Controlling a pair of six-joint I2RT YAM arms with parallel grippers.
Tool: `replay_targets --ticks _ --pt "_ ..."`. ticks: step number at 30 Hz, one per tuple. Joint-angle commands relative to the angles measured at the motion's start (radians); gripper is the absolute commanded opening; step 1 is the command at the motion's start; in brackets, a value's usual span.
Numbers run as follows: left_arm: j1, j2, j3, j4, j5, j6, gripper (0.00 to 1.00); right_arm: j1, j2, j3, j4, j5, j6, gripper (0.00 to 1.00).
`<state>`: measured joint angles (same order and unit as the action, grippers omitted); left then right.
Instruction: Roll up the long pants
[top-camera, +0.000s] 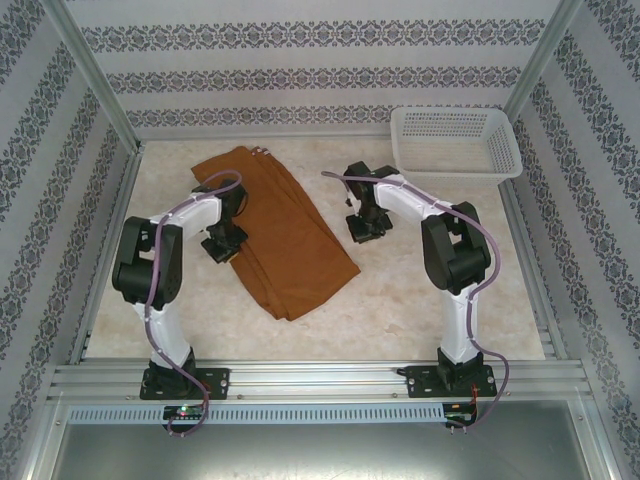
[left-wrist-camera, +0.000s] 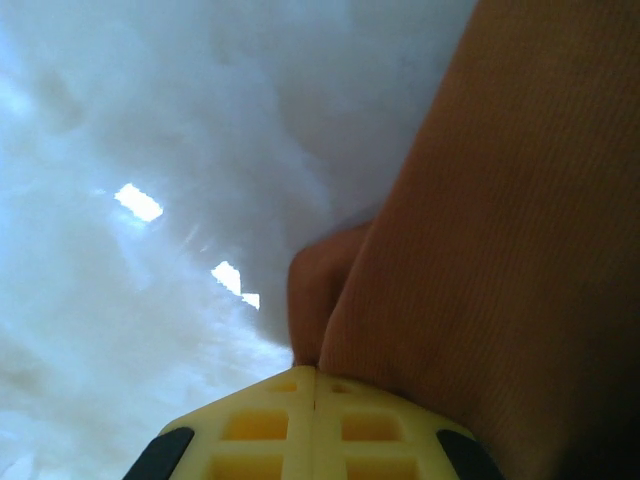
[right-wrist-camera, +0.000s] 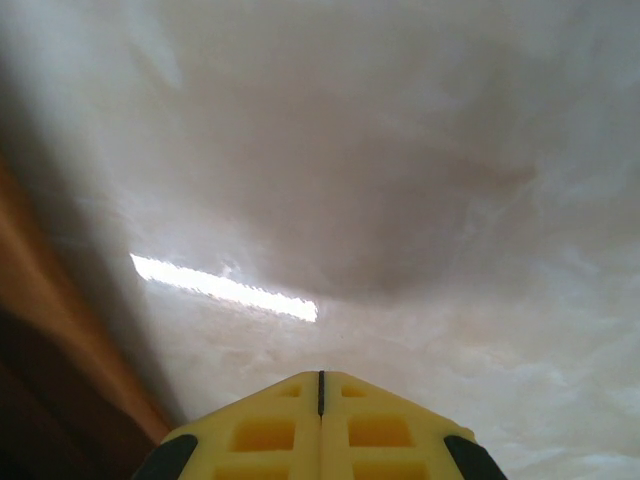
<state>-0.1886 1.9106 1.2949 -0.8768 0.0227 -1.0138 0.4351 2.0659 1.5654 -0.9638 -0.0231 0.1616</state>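
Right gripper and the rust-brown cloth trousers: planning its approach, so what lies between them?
Bare pale marbled tabletop separates the right gripper from the rust-brown cloth trousers, in the top external view.

On the table: long pants between left gripper and right gripper; basket in far right corner.

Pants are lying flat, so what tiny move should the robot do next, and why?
Probably open the right gripper and slide it left to the pants. It is shut over bare table, while the left gripper is at their left edge and they lie unrolled.
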Motion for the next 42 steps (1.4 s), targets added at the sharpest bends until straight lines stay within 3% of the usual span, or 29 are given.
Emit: replay_targets --ticks 1,16,25,26,27,28,29,31,33,34,35,36,40,42 --pt "-0.017 0.053 0.065 0.035 -0.006 -0.019 0.00 0.045 -0.022 -0.068 0.025 0.015 0.035 0.00" --pt "-0.040 0.173 0.284 -0.019 0.002 0.044 0.00 0.328 -0.063 -0.174 0.067 0.012 0.215 0.00" --pt "-0.047 0.056 0.272 -0.140 -0.061 0.097 0.00 0.334 -0.175 -0.138 -0.043 0.187 0.158 0.02" --pt "-0.047 0.021 0.267 -0.155 -0.075 0.104 0.00 0.336 -0.199 -0.135 -0.050 0.214 0.148 0.19" --pt "-0.046 -0.021 0.258 -0.161 -0.089 0.112 0.00 0.338 -0.234 -0.132 -0.055 0.234 0.133 0.46" --pt "-0.046 -0.062 0.246 -0.158 -0.095 0.121 0.01 0.341 -0.267 -0.131 -0.051 0.242 0.110 0.59" --pt "-0.046 -0.099 0.238 -0.154 -0.092 0.130 0.10 0.343 -0.293 -0.130 -0.047 0.241 0.090 0.66" --pt "-0.048 -0.163 0.226 -0.141 -0.080 0.144 0.38 0.353 -0.337 -0.127 -0.038 0.240 0.055 0.80" --pt "-0.050 -0.209 0.220 -0.115 -0.050 0.154 0.77 0.376 -0.367 -0.127 -0.025 0.258 0.017 0.90" --pt "-0.050 -0.222 0.220 -0.100 -0.034 0.157 0.84 0.393 -0.379 -0.135 -0.009 0.270 -0.002 0.91" --pt "-0.050 -0.225 0.221 -0.086 -0.021 0.157 0.84 0.409 -0.386 -0.145 0.008 0.274 -0.017 0.91" --pt "-0.051 -0.221 0.222 -0.062 -0.006 0.158 0.77 0.428 -0.391 -0.156 0.025 0.272 -0.036 0.91" --pt "-0.064 -0.140 0.247 0.024 0.080 0.162 0.05 0.537 -0.373 -0.186 0.070 0.339 -0.096 0.92" --pt "-0.073 -0.077 0.281 0.048 0.103 0.163 0.00 0.595 -0.362 -0.208 0.103 0.381 -0.128 0.91"
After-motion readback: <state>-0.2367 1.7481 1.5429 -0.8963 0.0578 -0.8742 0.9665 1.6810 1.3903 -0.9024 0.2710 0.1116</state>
